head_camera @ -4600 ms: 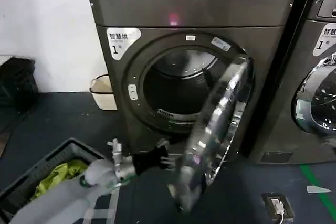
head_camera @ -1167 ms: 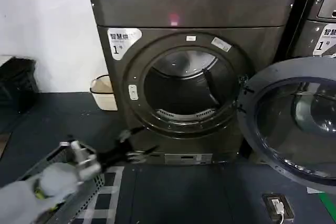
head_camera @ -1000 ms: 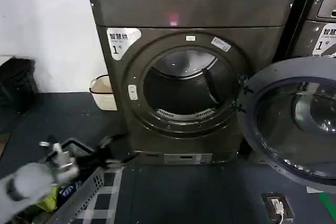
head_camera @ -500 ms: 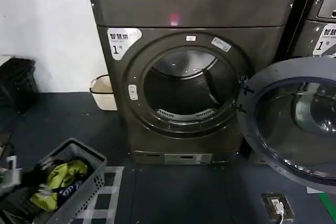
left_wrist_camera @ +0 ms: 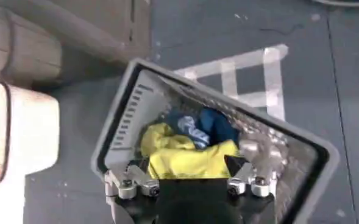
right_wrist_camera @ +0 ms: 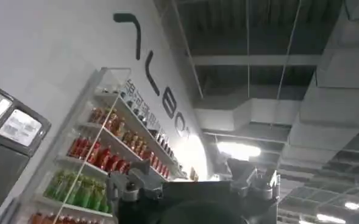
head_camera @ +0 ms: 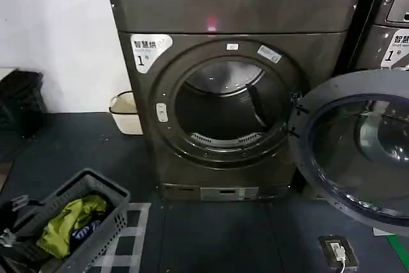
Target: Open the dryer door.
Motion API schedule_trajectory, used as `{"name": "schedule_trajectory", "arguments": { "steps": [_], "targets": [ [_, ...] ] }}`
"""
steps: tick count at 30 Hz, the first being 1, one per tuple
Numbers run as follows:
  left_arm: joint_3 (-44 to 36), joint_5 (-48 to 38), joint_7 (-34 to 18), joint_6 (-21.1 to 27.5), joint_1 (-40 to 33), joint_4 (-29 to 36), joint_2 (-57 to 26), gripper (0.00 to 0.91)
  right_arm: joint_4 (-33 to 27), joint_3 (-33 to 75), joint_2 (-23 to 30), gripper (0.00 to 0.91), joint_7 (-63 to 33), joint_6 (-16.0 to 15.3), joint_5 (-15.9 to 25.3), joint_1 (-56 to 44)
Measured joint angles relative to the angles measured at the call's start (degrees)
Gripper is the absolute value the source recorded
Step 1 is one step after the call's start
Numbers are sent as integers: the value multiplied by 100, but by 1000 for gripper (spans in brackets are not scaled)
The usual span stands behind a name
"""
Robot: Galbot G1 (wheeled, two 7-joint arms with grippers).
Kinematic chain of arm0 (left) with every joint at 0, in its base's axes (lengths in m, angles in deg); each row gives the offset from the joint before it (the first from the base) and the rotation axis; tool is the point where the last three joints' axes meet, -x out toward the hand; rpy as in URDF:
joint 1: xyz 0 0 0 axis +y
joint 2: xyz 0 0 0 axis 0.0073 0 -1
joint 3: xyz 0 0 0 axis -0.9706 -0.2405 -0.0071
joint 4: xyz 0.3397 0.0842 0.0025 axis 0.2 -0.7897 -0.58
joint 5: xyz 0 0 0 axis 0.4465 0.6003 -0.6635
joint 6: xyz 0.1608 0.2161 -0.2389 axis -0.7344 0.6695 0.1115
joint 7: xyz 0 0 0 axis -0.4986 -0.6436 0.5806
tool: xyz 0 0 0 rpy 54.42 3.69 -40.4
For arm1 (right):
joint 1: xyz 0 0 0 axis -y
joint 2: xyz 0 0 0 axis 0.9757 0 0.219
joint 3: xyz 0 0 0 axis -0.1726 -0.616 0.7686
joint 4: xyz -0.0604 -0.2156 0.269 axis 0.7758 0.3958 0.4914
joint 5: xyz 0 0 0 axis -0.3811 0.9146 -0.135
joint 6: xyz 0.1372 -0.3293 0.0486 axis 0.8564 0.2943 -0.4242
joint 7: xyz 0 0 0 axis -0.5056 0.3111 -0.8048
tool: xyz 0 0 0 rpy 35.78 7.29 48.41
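Dryer door (head_camera: 358, 151) stands fully open right of the dryer (head_camera: 230, 87), judged rigid and heavy, best gripped at its rim; left gripper (left_wrist_camera: 190, 182) fingers spread, empty, over the basket (left_wrist_camera: 121, 131).

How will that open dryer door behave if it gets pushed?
The dryer door would probably swing stiffly about its hinge beside the dryer opening rather than flex. Its wide rim and glass porthole suggest it is fairly heavy, so it may carry on swinging.
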Motion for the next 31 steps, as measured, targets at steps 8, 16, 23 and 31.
{"name": "schedule_trajectory", "arguments": {
  "steps": [8, 16, 23, 31],
  "targets": [
    [99, -95, -100, -68, 60, -25, -32, 907, -32, -25, -27, 907, 19, 8, 9, 21],
    [168, -46, 319, 39, 36, -84, 15, 907, -25, -34, -51, 907, 23, 8, 60, 66],
    [220, 2, 382, 18, 40, -130, 41, 907, -41, 0, -43, 907, 23, 7, 111, 53],
    [244, 63, 345, -12, 37, -134, 97, 907, -98, -4, -47, 907, 23, 9, 143, 62]
  ]
}}
